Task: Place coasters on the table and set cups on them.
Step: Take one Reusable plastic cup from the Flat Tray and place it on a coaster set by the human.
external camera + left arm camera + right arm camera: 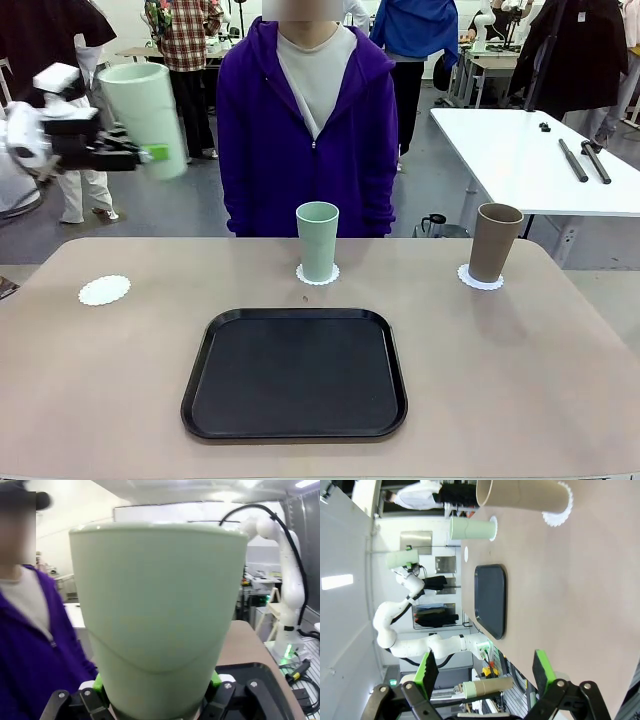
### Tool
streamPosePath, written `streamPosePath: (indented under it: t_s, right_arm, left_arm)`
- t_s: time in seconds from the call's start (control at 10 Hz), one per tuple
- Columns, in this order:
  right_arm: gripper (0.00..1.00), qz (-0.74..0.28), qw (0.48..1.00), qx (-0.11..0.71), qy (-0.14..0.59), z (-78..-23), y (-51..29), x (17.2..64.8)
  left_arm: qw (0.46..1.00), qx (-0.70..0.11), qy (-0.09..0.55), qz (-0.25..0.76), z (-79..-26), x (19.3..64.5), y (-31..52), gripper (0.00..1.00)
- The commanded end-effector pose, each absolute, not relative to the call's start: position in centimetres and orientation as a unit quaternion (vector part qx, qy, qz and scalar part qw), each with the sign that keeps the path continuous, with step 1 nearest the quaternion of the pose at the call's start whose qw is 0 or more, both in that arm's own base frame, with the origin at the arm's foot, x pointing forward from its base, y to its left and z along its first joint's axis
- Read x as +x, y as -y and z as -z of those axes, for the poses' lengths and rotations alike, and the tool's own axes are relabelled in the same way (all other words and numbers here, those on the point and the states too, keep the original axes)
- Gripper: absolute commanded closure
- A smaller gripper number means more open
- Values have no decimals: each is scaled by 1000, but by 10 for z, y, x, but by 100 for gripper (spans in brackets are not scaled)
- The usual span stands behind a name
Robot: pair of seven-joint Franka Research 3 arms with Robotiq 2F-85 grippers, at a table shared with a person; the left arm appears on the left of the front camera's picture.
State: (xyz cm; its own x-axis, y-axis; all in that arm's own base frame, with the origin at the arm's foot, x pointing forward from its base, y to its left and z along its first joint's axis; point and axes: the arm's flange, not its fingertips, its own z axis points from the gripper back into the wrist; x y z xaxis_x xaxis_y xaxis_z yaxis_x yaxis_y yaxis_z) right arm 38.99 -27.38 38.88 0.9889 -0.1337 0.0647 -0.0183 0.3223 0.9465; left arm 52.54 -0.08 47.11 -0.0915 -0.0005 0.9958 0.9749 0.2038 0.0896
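Cup (146, 115) looks light, stiff and smooth; left claw (156, 700) is clamped low on it, high above the bare doily (104, 290); right claw (485, 672) gapes.

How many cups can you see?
3. One pale mint green tumbler is held up by the left gripper, another stands on the middle doily, and a brown-taupe tumbler stands on the right doily.

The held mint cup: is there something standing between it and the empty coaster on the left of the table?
Nothing visible. The left claw holds the mint cup in the air above the bare coaster; the tray lies off to the side.
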Motion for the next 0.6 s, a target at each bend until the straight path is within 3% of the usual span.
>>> streamPosePath:
  t_s: [0.0,0.5]
  right_arm:
    - [0,32,809,583,64,-391,274,391]
    - [0,32,809,583,64,-391,274,391]
  left_arm:
    - [541,-419,582,439,-461,511,-23,18]
    - [586,-386,604,379,-438,497,-118,18]
